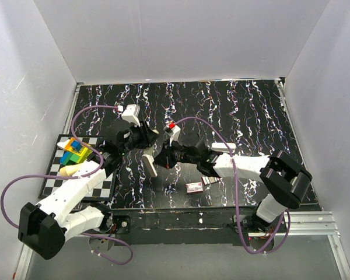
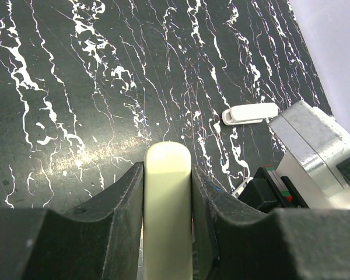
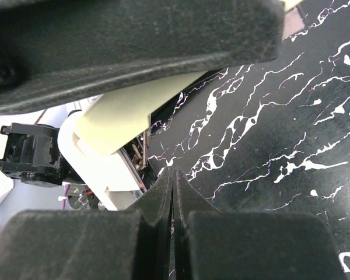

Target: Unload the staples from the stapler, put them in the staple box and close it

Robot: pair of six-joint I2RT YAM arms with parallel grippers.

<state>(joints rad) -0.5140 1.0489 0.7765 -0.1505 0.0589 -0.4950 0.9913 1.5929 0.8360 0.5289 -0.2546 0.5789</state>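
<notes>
Black jaws of the left gripper [image 2: 168, 182] fill the bottom of the left wrist view, clamped on the flat sides of a cream, round-ended arm of the stapler [image 3: 119, 119]. The stapler hangs in the air above the middle of the tabletop [image 1: 245, 111], between the two arms. The right gripper [image 3: 173, 175] points at its opened underside, where a dark metal channel shows beneath the cream shell; these jaws are pressed together with nothing between them.

A small white bar [image 2: 251, 112] lies flat on the tabletop toward the right side. A small pinkish packet [image 1: 193, 186] sits near the near edge, and I cannot tell what it is. Coloured blocks [image 1: 74, 153] rest on a checkered board [image 1: 105, 189] at the left edge.

The stapler looks light and rigid, but its smooth shell is probably slippery and the hinged halves can swing, so the flat sides are the safest hold. Any staples likely form a thin, brittle strip, best pinched by its sides at the channel's open end.
</notes>
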